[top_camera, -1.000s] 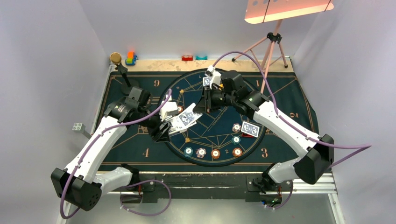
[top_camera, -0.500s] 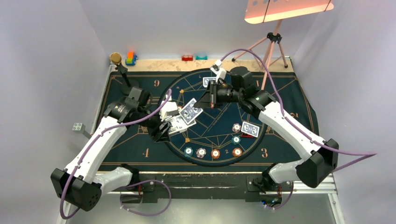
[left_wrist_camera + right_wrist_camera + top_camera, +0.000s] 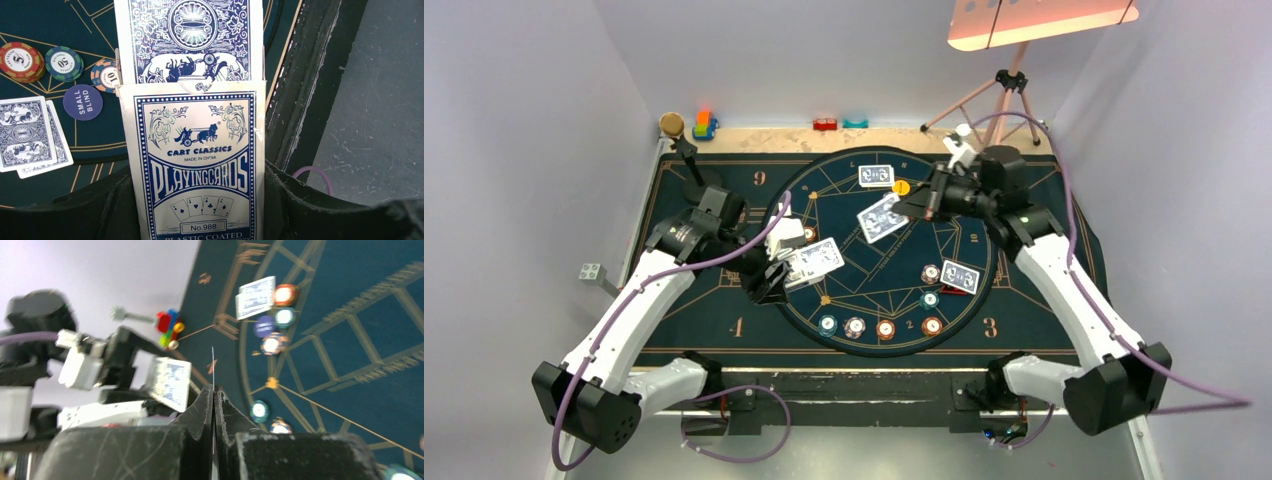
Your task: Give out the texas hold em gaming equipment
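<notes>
My left gripper [image 3: 776, 272] [image 3: 200, 202] is shut on a blue-and-white playing card box [image 3: 812, 260] [image 3: 192, 165], with the deck [image 3: 192, 40] sticking out of its open end. My right gripper [image 3: 922, 206] [image 3: 214, 392] is shut on one blue-backed card [image 3: 883, 218], seen edge-on [image 3: 213, 365], held above the round mat's far middle. On the mat lie a card [image 3: 876, 176], a yellow disc [image 3: 902, 187] and a card pair [image 3: 961, 276] with a red token under it. Several chips [image 3: 885, 328] line the near arc. Another card pair [image 3: 30, 135] lies by the small-blind disc [image 3: 82, 102].
A black stand [image 3: 686, 155] rises at the mat's far left corner. Toy blocks [image 3: 705, 125] sit on the wooden strip behind it, with a red block [image 3: 825, 124] and a teal one [image 3: 855, 123] further right. A pink tripod [image 3: 1009, 95] stands at the back right.
The right gripper closed on a card at the box and drew it away, moving right and back over the mat. The left arm and the box stayed put.
</notes>
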